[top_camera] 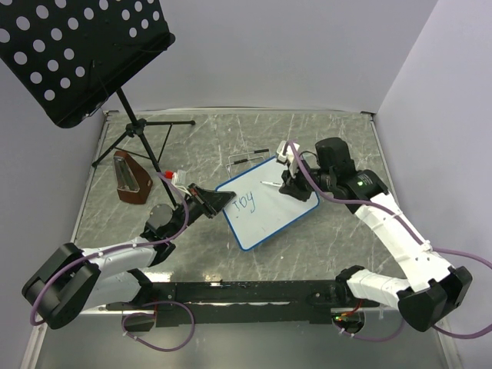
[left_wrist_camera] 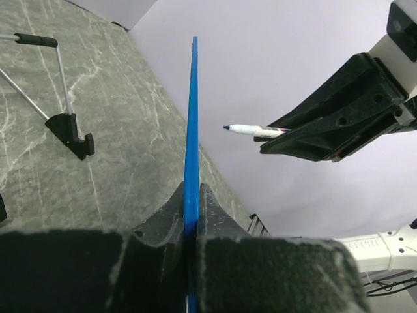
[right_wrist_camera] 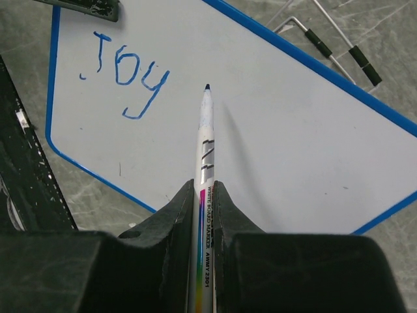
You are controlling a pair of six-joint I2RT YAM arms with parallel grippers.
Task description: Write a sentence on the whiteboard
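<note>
Left gripper [left_wrist_camera: 191,195]: near left, closed on the whiteboard's [top_camera: 286,209] blue edge.
Whiteboard: middle of the counter [top_camera: 346,131].
Sentence [top_camera: 244,202]: blue "Joy".
Right gripper [right_wrist_camera: 205,186]: clamping a marker [right_wrist_camera: 206,130], tip right of the word.
Far left: music stand [top_camera: 77,54].

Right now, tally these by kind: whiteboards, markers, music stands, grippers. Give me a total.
whiteboard: 1
marker: 1
music stand: 1
grippers: 2 (left gripper clamped on the whiteboard's blue edge, right gripper clamped on the marker)
Total: 5
</note>
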